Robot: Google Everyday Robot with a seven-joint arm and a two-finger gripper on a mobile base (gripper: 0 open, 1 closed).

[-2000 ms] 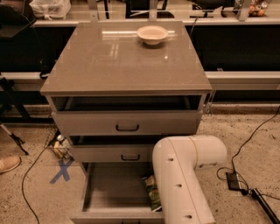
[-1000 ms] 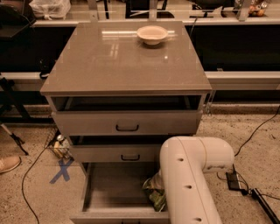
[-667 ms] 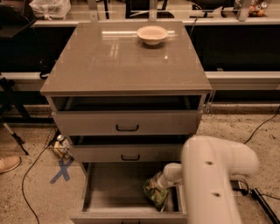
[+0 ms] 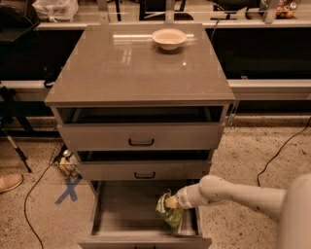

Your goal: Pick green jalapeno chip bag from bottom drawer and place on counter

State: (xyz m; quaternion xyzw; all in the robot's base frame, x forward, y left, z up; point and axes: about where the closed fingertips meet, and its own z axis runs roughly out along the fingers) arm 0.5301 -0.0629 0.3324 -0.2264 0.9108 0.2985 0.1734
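Grasping | claw [image 4: 174, 200] at crinkly green chip bag [image 4: 170, 217], deep grey drawer [image 4: 121, 206]; I can't tell its grip | next: lift to glossy table [image 4: 121, 68].

Speckled terrazzo floor [image 4: 243, 146], blue tape cross [image 4: 68, 189] at 8 o'clock, black cable [image 4: 282, 148] at 4 o'clock, white plastic bag [image 4: 53, 8] at 11 o'clock.

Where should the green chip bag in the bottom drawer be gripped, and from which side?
Probably its upper edge, from above, where the gripper sits: the green jalapeno chip bag stands tilted at the right of the bottom drawer.
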